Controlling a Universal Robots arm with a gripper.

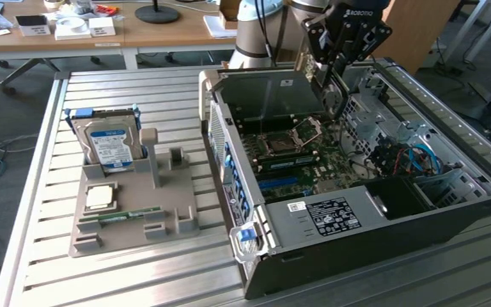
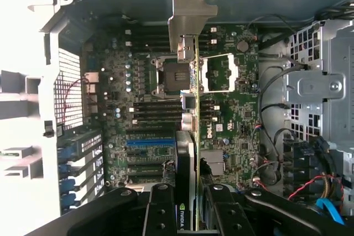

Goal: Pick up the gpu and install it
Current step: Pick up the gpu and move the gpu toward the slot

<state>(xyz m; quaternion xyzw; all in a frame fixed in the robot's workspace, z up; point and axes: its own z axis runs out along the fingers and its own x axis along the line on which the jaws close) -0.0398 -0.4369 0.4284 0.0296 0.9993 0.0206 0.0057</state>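
Note:
My gripper point(image 1: 332, 71) hangs over the open computer case point(image 1: 348, 256), shut on the gpu point(image 1: 334, 96). In the wrist view the gpu point(image 2: 192, 136) is seen edge-on, a thin dark card with a green board edge and a pale metal bracket point(image 2: 188, 17) at its far end. It is clamped between my black fingers point(image 2: 160, 208). The card is held in the air above the motherboard point(image 2: 232, 109), roughly over the CPU socket point(image 2: 177, 73) and the memory slots. The blue expansion slot point(image 2: 149, 142) lies a little to one side of the card.
On the slatted metal table, at the exterior view's left, a grey fixture point(image 1: 135, 224) holds a hard drive point(image 1: 109, 144), a CPU chip point(image 1: 100, 197) and a RAM stick point(image 1: 130, 214). Cables point(image 1: 412, 160) and drive cages crowd the case's right end. A wooden desk point(image 1: 126, 35) stands behind.

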